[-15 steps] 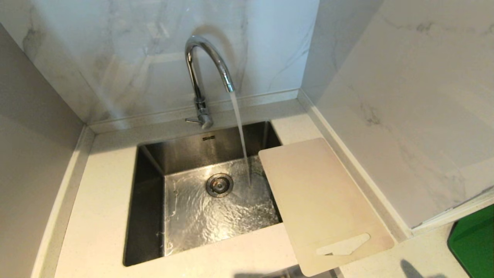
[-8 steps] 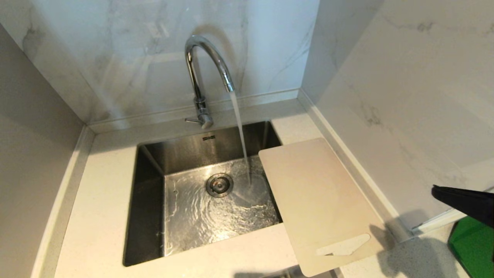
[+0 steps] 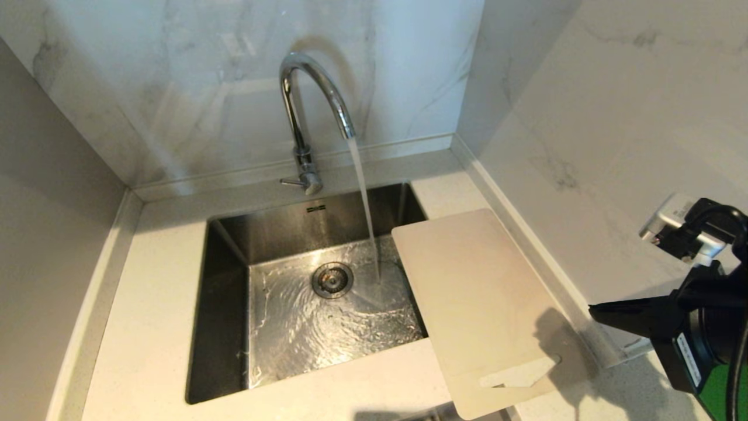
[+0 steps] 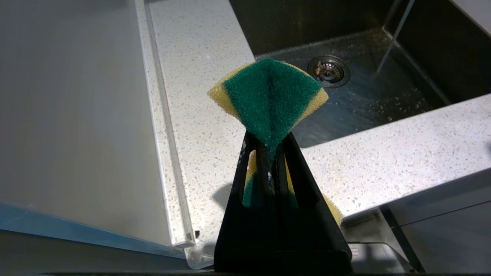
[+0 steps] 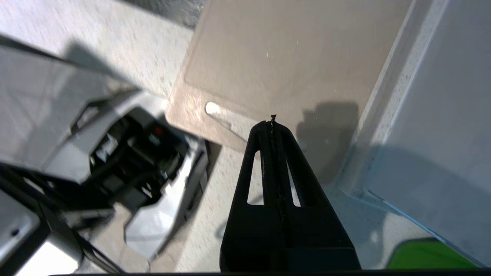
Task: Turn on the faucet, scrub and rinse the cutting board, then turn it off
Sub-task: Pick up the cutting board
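The chrome faucet [image 3: 310, 111] stands behind the sink and runs: a stream of water [image 3: 365, 210] falls into the steel basin [image 3: 234, 245]. The cream cutting board [image 3: 485, 298] [image 5: 291, 57] lies flat to the right of the sink, one corner over the basin, its handle slot [image 3: 517, 374] at the near end. My right gripper [image 3: 596, 311] [image 5: 272, 122] is shut and empty, hovering just right of the board's near end. My left gripper [image 4: 268, 143] is shut on a green and yellow sponge [image 4: 268, 97], held near the counter's front edge, outside the head view.
Marble walls close in the counter at the back and at the right [image 3: 584, 146]. A raised lip [image 3: 543, 257] runs along the wall beside the board. A green thing [image 5: 425, 257] lies at the far right. The speckled counter [image 4: 199, 76] surrounds the sink.
My right arm has come into the head view from the lower right and moved left towards the board's near end. The water keeps running and the board has not moved.
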`<state>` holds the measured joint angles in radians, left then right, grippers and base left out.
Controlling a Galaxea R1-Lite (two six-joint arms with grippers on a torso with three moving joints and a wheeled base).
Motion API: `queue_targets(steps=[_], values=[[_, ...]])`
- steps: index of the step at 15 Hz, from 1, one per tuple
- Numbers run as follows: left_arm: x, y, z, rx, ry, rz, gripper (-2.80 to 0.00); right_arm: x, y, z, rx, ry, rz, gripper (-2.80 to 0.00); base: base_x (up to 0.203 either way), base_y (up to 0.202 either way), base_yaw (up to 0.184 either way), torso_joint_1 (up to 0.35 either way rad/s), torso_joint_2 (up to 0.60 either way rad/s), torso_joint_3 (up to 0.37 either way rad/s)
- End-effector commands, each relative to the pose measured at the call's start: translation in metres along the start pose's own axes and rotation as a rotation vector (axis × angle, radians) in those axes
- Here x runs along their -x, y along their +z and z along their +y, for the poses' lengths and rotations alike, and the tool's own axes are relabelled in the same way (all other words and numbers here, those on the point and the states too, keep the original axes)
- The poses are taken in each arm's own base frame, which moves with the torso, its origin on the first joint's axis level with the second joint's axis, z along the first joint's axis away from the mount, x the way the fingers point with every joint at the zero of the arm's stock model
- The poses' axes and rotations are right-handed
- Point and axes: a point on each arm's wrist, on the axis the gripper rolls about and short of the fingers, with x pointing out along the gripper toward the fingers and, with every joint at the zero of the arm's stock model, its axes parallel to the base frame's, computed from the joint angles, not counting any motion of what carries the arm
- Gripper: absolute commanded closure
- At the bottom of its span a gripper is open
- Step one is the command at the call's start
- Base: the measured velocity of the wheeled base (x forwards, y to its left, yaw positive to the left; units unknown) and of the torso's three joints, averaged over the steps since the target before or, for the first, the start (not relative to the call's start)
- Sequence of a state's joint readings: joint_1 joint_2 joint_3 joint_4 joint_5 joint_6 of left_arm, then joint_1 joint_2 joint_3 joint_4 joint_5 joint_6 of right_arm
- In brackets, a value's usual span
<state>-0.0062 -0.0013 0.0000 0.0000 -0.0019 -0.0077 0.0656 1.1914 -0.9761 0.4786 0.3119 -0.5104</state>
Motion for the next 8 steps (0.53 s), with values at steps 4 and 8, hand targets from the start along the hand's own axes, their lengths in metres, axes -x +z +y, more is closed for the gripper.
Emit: queue_targets(steps=[4,8], values=[[0.0,0.0,0.0,0.0,0.0,0.001,0.0,-0.035,0.005,-0.008,0.208,-0.006,0.216,0.0,0.0,0.0,0.0,0.0,0.0,0.0],[0.0,0.0,0.0,0.0,0.0,0.001,0.0,-0.047,0.022,0.003,0.381,-0.021,0.286,0.0,0.0,0.0,0.0,0.0,0.0,0.0]])
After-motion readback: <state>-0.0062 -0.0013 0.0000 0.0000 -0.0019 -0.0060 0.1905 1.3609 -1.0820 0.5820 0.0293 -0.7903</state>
